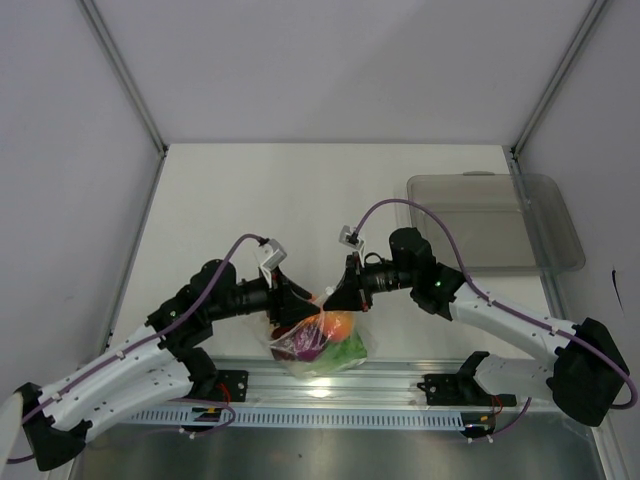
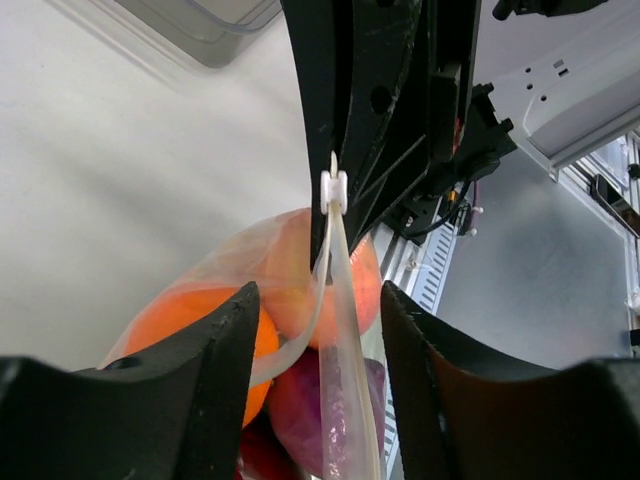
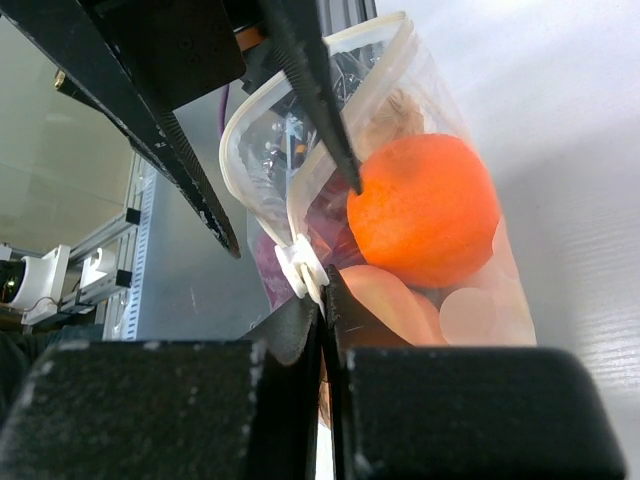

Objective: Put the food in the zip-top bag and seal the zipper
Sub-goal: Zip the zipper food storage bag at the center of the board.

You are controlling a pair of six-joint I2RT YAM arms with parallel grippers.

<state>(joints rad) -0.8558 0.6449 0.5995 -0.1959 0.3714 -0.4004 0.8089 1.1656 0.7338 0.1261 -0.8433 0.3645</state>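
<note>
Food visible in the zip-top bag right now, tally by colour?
orange fruit: 1
peach fruit: 1
purple fruit: 1
green cabbage: 1
dark red food: 1
tan food: 1
Total: 6 visible in the zip-top bag; more may be hidden behind these.

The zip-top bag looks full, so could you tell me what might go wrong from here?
The zipper gapes in a loop, and the orange bulges right under it, so it may block the seal. Only the right claw pinches the zip-top bag; the left claw is open around the zipper, so a pull may drag the bag instead of closing it.
</note>
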